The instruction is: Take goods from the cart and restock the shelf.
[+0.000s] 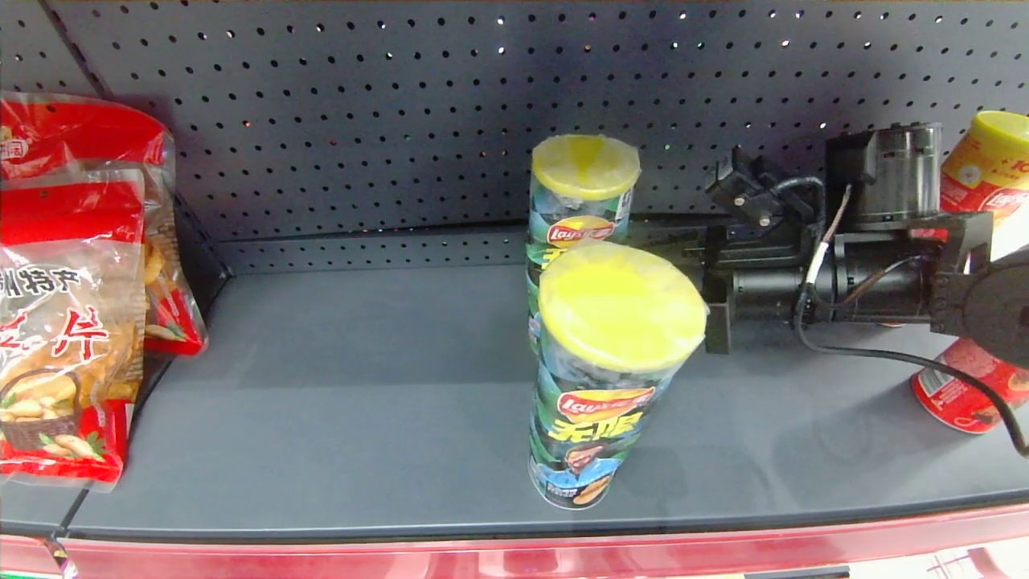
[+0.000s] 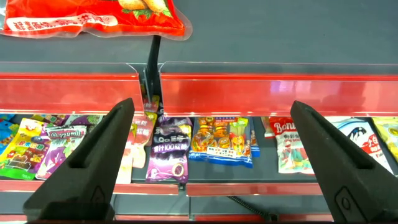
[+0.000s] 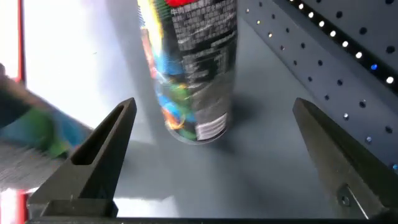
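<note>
A dark grey metal shelf (image 1: 362,386) with a perforated grey back panel (image 1: 362,121) and a red front edge spans the head view. The black right arm (image 1: 868,281) lies across it from the right, low over the board, its end just beside the two middle cans. At the left end, red plastic snack bags (image 1: 72,322) stand stacked against the side. Near the middle stand two upright cylindrical chip cans with green-blue wrappers and yellow lids: the front can (image 1: 611,378) close to the shelf edge, the rear can (image 1: 583,201) straight behind it, near the back panel. At the far right a red chip can with a yellow lid (image 1: 985,185) shows above the arm and a red can base (image 1: 961,386) below it; I cannot tell whether these are one can or two.

The right gripper (image 3: 214,109) has its fingers spread wide and holds nothing; a green-blue can stands upright on the board beyond them, apart from both fingers. The left gripper (image 2: 212,104) is likewise spread and empty, hanging before a red shelf rail (image 2: 249,84), with small colourful sweet packets (image 2: 217,140) lying on the lower shelf behind it.
</note>
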`<state>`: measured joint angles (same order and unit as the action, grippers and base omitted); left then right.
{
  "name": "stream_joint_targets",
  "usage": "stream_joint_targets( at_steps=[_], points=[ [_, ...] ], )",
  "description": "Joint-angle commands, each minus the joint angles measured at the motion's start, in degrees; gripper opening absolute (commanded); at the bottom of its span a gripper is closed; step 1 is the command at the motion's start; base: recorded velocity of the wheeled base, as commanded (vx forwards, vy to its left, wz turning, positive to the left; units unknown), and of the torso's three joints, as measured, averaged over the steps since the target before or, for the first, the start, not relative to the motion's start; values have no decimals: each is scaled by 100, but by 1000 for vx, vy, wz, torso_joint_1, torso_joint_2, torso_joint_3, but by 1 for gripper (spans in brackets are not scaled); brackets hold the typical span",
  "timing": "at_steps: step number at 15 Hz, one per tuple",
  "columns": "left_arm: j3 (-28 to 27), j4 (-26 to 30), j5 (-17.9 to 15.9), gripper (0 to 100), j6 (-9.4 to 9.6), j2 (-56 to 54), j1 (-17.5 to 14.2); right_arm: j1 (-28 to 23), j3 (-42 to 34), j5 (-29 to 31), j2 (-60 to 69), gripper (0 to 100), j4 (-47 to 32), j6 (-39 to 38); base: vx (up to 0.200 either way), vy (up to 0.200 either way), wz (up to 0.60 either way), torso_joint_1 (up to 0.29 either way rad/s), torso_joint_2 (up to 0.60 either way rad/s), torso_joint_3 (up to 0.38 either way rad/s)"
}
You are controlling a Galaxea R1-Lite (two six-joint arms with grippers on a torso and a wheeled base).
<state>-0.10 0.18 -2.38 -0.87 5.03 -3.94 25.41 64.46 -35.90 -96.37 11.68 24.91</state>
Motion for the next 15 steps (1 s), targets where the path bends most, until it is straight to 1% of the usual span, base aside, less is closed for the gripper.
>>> stream_joint_targets(
  at_steps=[1, 6, 7, 12, 13, 15],
  points=[
    [1, -1, 0, 100, -1, 6, -2, 8, -189, -5, 294, 100, 10, -3, 0, 0, 0, 0, 0, 0],
    [1, -1, 0, 100, -1, 6, -2, 43, -426, -49, 566, 100, -8, 41, 0, 0, 0, 0, 0, 0],
    [1, -1, 0, 100, -1, 15, -2, 158, -531, -49, 628, 100, -8, 50, 0, 0, 0, 0, 0, 0],
    [1, -1, 0, 100, -1, 6, -2, 219, -646, -57, 733, 100, -16, 50, 0, 0, 0, 0, 0, 0],
    [1, -1, -8, 100, -1, 15, -2, 369, -760, -49, 812, 100, -16, 41, 0, 0, 0, 0, 0, 0],
    [1, -1, -8, 100, -1, 6, -2, 395, -900, -49, 874, 100, -16, 50, 0, 0, 0, 0, 0, 0]
  ],
)
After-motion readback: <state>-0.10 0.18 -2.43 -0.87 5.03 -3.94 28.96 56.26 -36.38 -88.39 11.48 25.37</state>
